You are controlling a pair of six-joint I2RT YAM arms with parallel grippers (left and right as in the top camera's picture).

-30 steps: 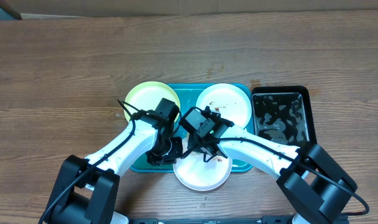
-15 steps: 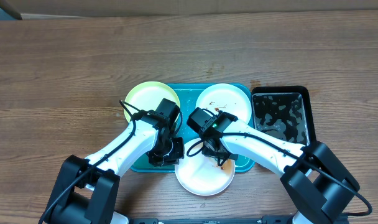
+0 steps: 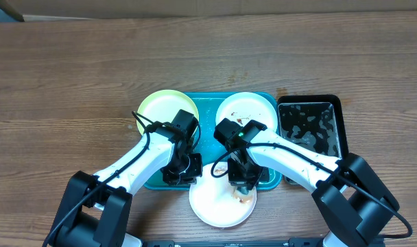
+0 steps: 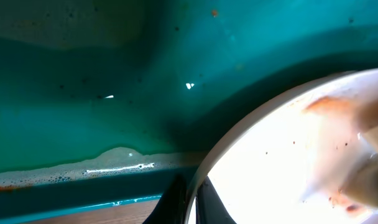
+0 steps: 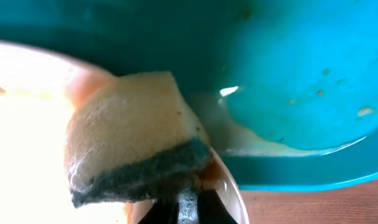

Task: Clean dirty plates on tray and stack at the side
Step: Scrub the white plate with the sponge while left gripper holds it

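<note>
Far left on the teal rectangular plastic tray [image 3: 207, 115], which lies on the wooden tabletop [image 3: 71, 75]: pale yellow-green round plate [image 3: 164, 108], its visible part clean-looking, not handled. Left pincer [image 3: 180, 170] nipped narrow on the rim of the near white round plate [image 3: 212, 206], steadying it. That plate hangs over the tray's front edge, half above the tabletop, orange-brown smears showing in the left wrist view. Right pincer [image 3: 240, 186] clamped on a yellow sponge with a dark scouring face [image 5: 133, 143], the sponge pressed on the plate's right side. Further right, the far white round plate [image 3: 258, 115] sits on the tray's back corner, brown specks on it. Just beside the tray, a black rectangular tub [image 3: 310, 127] of water. Judgement: early going. First plate mid-scrub, at least one dirty plate waiting, no plate yet stacked at the side.
</note>
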